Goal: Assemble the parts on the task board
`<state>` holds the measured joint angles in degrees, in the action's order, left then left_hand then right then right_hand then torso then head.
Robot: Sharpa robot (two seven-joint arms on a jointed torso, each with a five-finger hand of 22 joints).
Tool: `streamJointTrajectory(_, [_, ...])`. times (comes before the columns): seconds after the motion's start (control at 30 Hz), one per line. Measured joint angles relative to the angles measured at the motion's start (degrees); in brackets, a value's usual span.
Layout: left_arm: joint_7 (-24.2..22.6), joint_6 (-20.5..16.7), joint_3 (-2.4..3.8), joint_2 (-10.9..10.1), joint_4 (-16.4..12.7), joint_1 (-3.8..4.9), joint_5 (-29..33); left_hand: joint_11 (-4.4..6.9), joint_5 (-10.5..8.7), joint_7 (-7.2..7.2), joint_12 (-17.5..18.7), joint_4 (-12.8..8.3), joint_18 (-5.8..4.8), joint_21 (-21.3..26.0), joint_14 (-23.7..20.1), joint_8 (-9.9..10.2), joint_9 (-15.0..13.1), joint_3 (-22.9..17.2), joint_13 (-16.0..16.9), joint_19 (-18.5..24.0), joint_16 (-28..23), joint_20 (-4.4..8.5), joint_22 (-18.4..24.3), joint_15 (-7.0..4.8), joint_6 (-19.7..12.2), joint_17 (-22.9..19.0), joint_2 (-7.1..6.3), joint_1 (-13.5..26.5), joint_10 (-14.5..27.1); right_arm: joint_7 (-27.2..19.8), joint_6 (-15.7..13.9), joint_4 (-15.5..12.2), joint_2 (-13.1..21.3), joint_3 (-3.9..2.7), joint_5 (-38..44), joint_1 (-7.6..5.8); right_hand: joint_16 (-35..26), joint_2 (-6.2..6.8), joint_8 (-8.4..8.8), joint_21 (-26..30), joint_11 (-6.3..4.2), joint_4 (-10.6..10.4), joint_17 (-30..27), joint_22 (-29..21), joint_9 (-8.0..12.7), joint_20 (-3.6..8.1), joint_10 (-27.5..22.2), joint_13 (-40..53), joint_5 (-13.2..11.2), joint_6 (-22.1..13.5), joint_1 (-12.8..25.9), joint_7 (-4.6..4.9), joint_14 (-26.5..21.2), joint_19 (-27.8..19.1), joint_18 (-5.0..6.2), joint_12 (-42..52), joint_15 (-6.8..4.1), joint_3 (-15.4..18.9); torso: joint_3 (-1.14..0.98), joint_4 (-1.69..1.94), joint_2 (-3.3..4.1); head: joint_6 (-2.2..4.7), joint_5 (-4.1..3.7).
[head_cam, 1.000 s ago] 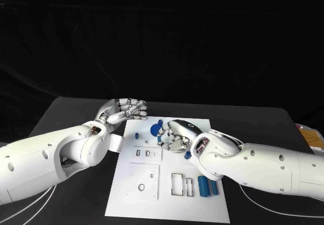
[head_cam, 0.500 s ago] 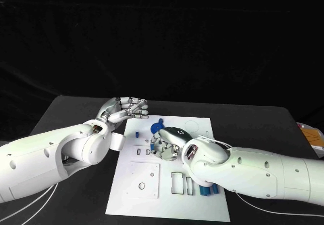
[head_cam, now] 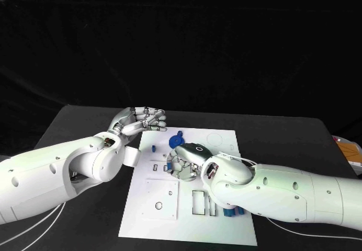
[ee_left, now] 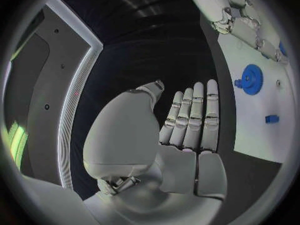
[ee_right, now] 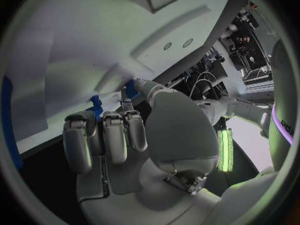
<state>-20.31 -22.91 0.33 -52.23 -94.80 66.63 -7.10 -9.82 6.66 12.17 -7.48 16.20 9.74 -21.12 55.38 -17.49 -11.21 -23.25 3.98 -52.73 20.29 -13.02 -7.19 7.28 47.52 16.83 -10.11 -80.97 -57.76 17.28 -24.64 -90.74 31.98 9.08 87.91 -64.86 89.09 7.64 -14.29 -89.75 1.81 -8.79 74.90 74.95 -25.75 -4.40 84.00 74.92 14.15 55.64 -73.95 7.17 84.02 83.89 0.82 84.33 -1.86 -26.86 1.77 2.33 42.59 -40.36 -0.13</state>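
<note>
Since a second ago the right hand has slid down and leftward over the board, from beside the gear toward the board's left half; the left hand has barely shifted.

Now the right arm reaches across the board's near right part, its hand knuckles up over the middle-left of the board, fingers curled downward side by side. The right wrist view shows a small blue part just past the fingertips and another blue piece near the thumb tip; whether either is pinched I cannot tell.

The left hand hangs raised off the board's far left corner, palm turned sideways. Its fingers lie straight and close together with the thumb beside them, holding nothing.

The blue gear lies near the board's far edge, left of centre, with a small blue part near the left edge. Two long blue parts lie side by side toward the near right, partly hidden by the right arm.
</note>
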Motion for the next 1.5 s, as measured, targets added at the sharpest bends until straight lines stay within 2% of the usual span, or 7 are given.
streamJointTrajectory(0.17, [0.1,0.0,0.0,-0.1,0.0,0.0,0.0,0.0,0.0,0.0,0.0,0.0,0.0,0.0,0.0,0.0,0.0,0.0,0.0,0.0,0.0,0.0,0.0,0.0,0.0,0.0,0.0,0.0,0.0,0.3,0.3,-0.1,0.0,0.0,0.8,0.02,0.0,0.02,-0.14,0.0,0.0,-0.1,0.0,0.0,-0.1,0.0,0.0,0.0,-0.1,0.0,0.0,-0.03,0.0,0.0,0.0,0.0,0.0,0.2,-0.01,-0.03,0.01,-0.07,0.04])
streamJointTrajectory(0.23, [0.1,0.0,0.0,-0.1,0.0,0.0,0.0,0.0,0.0,0.0,0.0,0.0,0.0,0.0,0.0,0.0,-0.1,0.0,0.0,0.0,0.0,0.0,0.0,0.0,0.0,0.0,0.0,0.0,0.0,0.5,0.4,-0.1,0.0,0.0,1.1,0.03,0.0,0.31,-0.37,0.0,0.0,-0.1,0.0,0.0,-2.1,0.0,0.0,0.0,-0.3,-0.1,0.3,-0.1,0.0,0.0,0.0,0.0,0.0,0.2,-0.01,-0.03,0.01,-0.07,0.05])
streamJointTrajectory(0.63, [0.2,0.0,0.0,-0.2,-0.1,0.0,0.0,0.0,0.0,0.0,0.0,0.0,0.01,0.0,0.0,0.0,0.0,0.0,0.0,0.0,0.0,0.0,0.0,0.0,0.0,0.0,0.0,0.0,0.0,1.5,0.4,-0.7,0.5,0.0,3.2,0.21,0.0,0.61,-0.59,0.0,0.0,-0.1,0.0,0.0,-3.2,0.0,0.0,0.0,-0.3,-0.2,0.6,-0.22,0.0,0.0,0.0,0.0,0.0,0.2,0.01,0.01,-0.04,-0.21,0.03])
streamJointTrajectory(0.83, [0.2,0.0,0.0,-0.2,-0.1,0.0,0.0,0.0,0.0,0.0,0.0,0.0,0.0,0.0,0.0,0.0,0.0,0.0,0.0,0.0,0.0,0.0,0.0,0.0,0.0,0.0,0.0,0.0,0.0,2.0,0.3,-0.9,0.6,0.01,4.2,0.3,0.0,0.62,-0.6,0.0,0.0,-0.1,0.0,0.0,-3.3,0.0,0.0,0.0,-0.4,-0.2,0.6,-0.23,0.0,0.0,0.0,0.0,0.0,0.2,0.0,0.0,-0.04,-0.21,0.08])
streamJointTrajectory(1.13, [0.3,0.0,0.0,-0.2,0.0,0.0,0.0,0.0,0.0,0.0,0.0,0.0,0.0,0.0,0.0,0.0,0.0,0.0,0.0,0.0,0.0,0.0,0.0,0.0,0.0,0.0,0.0,0.0,0.0,2.4,0.3,-1.0,0.6,0.02,4.9,0.33,0.0,1.16,-2.36,0.0,0.0,-0.3,0.0,0.0,-3.4,0.0,0.0,0.0,-0.5,-0.3,1.1,-0.33,0.0,0.0,0.0,-0.6,0.0,0.3,0.01,0.01,-0.03,-0.18,0.02])
streamJointTrajectory(1.23, [0.3,0.0,0.0,-0.2,0.0,0.0,0.0,0.0,0.0,0.0,0.0,0.0,0.01,0.0,-0.2,0.0,0.0,0.0,0.0,0.2,0.0,-0.17,0.0,0.16,0.0,0.1,0.0,0.0,0.0,2.5,0.2,-0.9,0.6,0.01,5.0,0.33,0.0,2.09,-3.23,0.0,0.0,-0.5,0.0,0.0,-3.4,0.0,0.0,0.0,-1.0,-0.3,2.1,-0.35,0.0,0.0,0.0,-1.0,0.0,0.6,0.01,0.01,-0.03,-0.18,0.02])
streamJointTrajectory(1.5, [0.4,0.1,0.0,-0.2,0.0,0.0,0.0,0.0,0.0,0.0,0.0,0.0,-0.01,0.0,-0.2,0.0,0.0,0.0,0.0,0.2,0.0,-0.21,0.1,0.21,0.0,0.1,0.0,0.0,0.0,2.6,0.2,-0.8,0.6,0.01,5.2,0.34,-0.1,2.57,-2.54,0.0,0.33,-0.9,0.0,0.0,-2.7,-0.01,-0.3,0.0,-2.1,-1.0,2.6,-0.02,0.0,0.0,0.0,-1.3,0.0,0.9,0.04,0.0,-0.05,-0.14,-0.1])
